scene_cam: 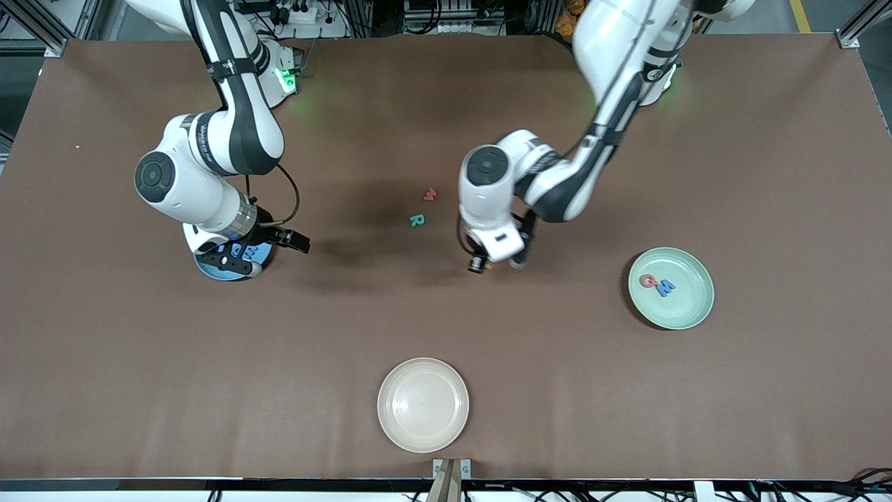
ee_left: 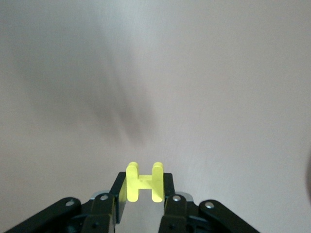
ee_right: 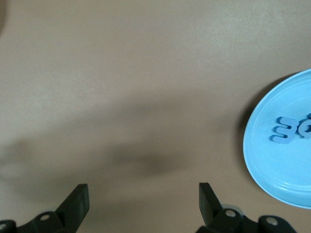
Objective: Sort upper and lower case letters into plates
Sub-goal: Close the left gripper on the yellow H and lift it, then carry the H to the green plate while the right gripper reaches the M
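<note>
At centre frame, the left hand (ee_left: 141, 194) is gripping a yellow letter H (ee_left: 144, 182); the right hand (ee_right: 143, 204) is waiting open.

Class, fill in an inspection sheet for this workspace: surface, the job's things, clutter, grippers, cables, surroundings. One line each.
Surface: brown table, flat, no spills seen.
Job's things: green plate holds a red letter and a blue letter; blue plate holds blue letters; red letter and teal letter lie loose mid-table.
Clutter: cream plate, nearest the front camera, with nothing in it.
Grippers: left gripper shut on a yellow letter, above bare table; right gripper open beside the blue plate.
Cables: black cable looping at the right arm's wrist.
Surroundings: metal frame at the table's corners.
</note>
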